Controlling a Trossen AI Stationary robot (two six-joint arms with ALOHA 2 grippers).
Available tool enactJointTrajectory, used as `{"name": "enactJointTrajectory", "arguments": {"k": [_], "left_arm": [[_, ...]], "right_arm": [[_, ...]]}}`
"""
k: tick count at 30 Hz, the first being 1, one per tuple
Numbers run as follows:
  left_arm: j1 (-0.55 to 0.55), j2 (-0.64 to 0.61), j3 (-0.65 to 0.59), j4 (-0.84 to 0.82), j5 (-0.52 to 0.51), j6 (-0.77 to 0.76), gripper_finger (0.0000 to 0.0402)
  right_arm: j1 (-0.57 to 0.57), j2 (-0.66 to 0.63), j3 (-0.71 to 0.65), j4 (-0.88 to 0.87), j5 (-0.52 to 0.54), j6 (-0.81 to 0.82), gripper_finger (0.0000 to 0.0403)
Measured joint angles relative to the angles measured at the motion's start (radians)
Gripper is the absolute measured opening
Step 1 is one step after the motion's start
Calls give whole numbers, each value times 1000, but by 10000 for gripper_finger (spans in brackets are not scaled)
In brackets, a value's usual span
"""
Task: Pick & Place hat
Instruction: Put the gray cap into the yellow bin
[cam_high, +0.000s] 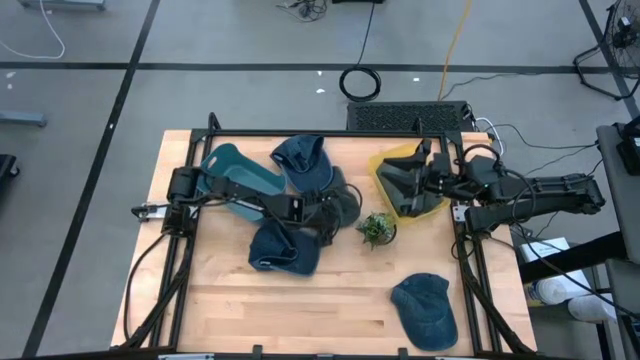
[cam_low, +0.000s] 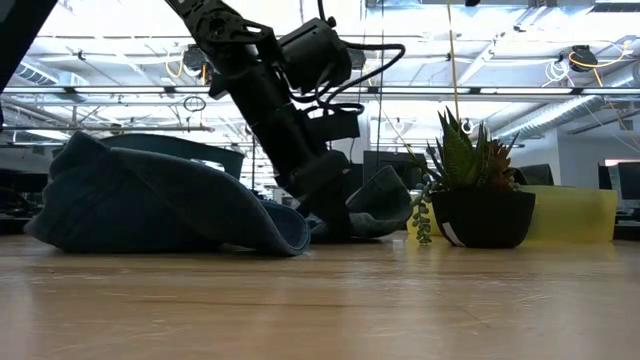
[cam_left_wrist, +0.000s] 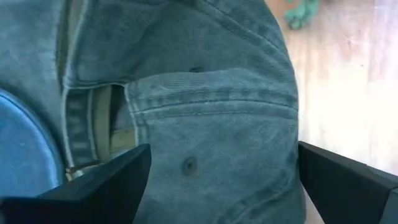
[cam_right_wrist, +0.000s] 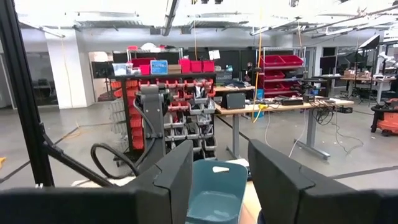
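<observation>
On the high view, nearest the front edge, a faded blue denim cap (cam_high: 425, 310) lies alone at about five o'clock on the light wooden counter (cam_high: 300, 300), its long axis running from ten to four o'clock. Toward the centre, a second crumpled blue denim cap (cam_high: 283, 250) sits at about seven o'clock from the left pincer (cam_high: 338, 208). That pincer stands with its fingers wide apart over a dark denim cap (cam_left_wrist: 211, 118) at the middle of the counter; the left wrist view shows the cap's seamed crown and an eyelet between the two dark fingers (cam_left_wrist: 106, 180), which straddle the fabric without pressing it. A small green succulent in a black pot (cam_high: 377, 230) stands just beside it at four o'clock. Farther back, a fourth blue cap (cam_high: 303, 160) lies at twelve o'clock, near a teal plastic bin (cam_high: 235, 170) at ten o'clock. The right pincer (cam_high: 418, 178) hovers over a yellow plastic bin (cam_high: 432, 208) at two o'clock, fingers partly apart and empty. Beyond lie grey floor, shelving with red bins (cam_right_wrist: 186, 65) and workbenches.
</observation>
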Motion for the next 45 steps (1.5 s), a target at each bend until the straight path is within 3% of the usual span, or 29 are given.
{"name": "enactJointTrajectory", "arguments": {"k": [8, 11, 15, 28, 33, 39, 45], "left_arm": [[17, 0, 0, 3, 41, 37, 395], [16, 0, 0, 3, 61, 61, 373], [17, 0, 0, 2, 126, 62, 313], [16, 10, 0, 8, 145, 23, 97], [15, 38, 4, -6, 226, -24, 23], [6, 25, 2, -26, 192, -56, 10], [22, 15, 44, -82, 227, -79, 10]], "right_arm": [[0, 0, 0, 16, 0, 0, 141], [0, 0, 0, 16, 0, 0, 141], [0, 0, 0, 16, 0, -13, 141], [0, 0, 0, 42, 0, -5, 141], [0, 0, 0, 117, -1, -17, 141], [0, -1, 0, 182, 0, -17, 141], [0, 0, 0, 163, 6, -15, 141]]}}
